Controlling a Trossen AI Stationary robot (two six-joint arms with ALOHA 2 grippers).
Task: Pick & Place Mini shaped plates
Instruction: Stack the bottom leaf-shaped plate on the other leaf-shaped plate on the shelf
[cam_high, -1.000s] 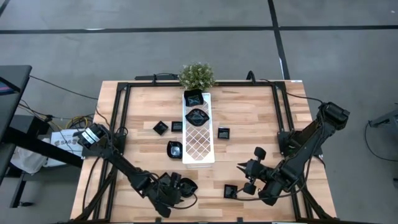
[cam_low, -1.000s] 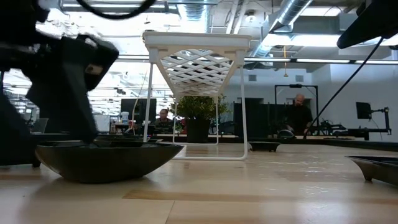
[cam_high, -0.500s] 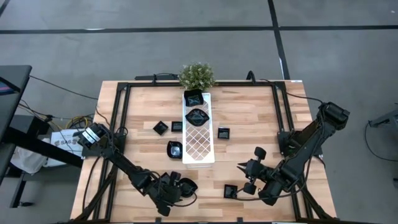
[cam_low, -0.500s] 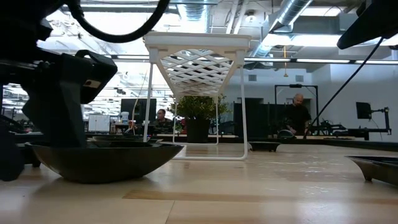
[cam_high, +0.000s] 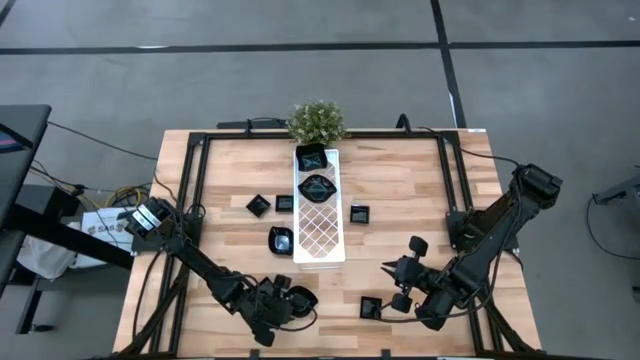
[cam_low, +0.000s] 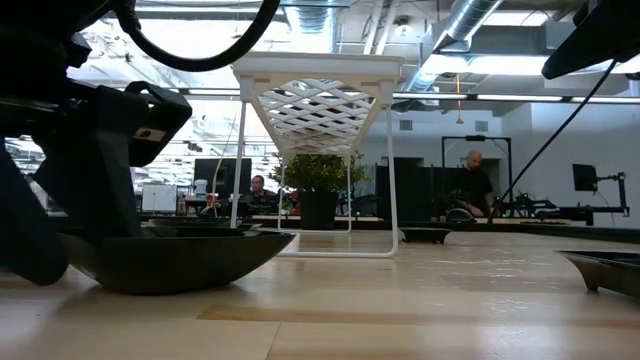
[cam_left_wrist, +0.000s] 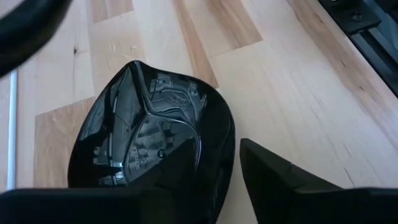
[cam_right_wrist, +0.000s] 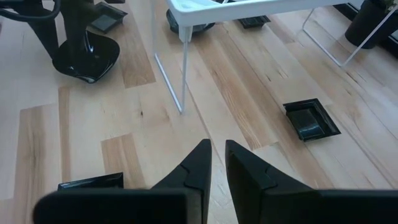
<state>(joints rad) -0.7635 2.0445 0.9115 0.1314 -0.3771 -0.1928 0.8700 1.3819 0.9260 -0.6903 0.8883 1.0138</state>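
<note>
The mini shaped plates are small glossy black dishes. Two lie on the white lattice tray (cam_high: 319, 228), several lie around it, and a square one (cam_high: 371, 307) sits near the front edge. A leaf-shaped dish (cam_left_wrist: 149, 137) (cam_high: 300, 298) rests flat on the wood near the front edge. My left gripper (cam_left_wrist: 227, 186) (cam_high: 277, 305) is low over the end of that dish toward the table's left. It is open, with one finger over the dish's hollow and one outside the rim. My right gripper (cam_right_wrist: 216, 163) (cam_high: 396, 283) hovers to the right of the square plate, slightly open and holding nothing. My left gripper straddles the leaf-shaped dish's rim (cam_left_wrist: 227, 163) at its left end, coming from above and slanting. One finger (cam_left_wrist: 180, 180) is inside and one finger (cam_left_wrist: 267, 177) outside. Whether either finger touches the rim I cannot tell. The dish lies flat on the table.
The tray stands on thin white legs (cam_right_wrist: 184, 74) at the table's middle, with a potted plant (cam_high: 317, 121) behind it. A black frame rail (cam_high: 196, 170) runs around the tabletop. Another square plate (cam_right_wrist: 311, 119) lies ahead of my right gripper. People stand in the room beyond.
My left gripper has come down onto the left end of the leaf-shaped dish until its fingers stand at the rim. The dish has stayed where it was.
</note>
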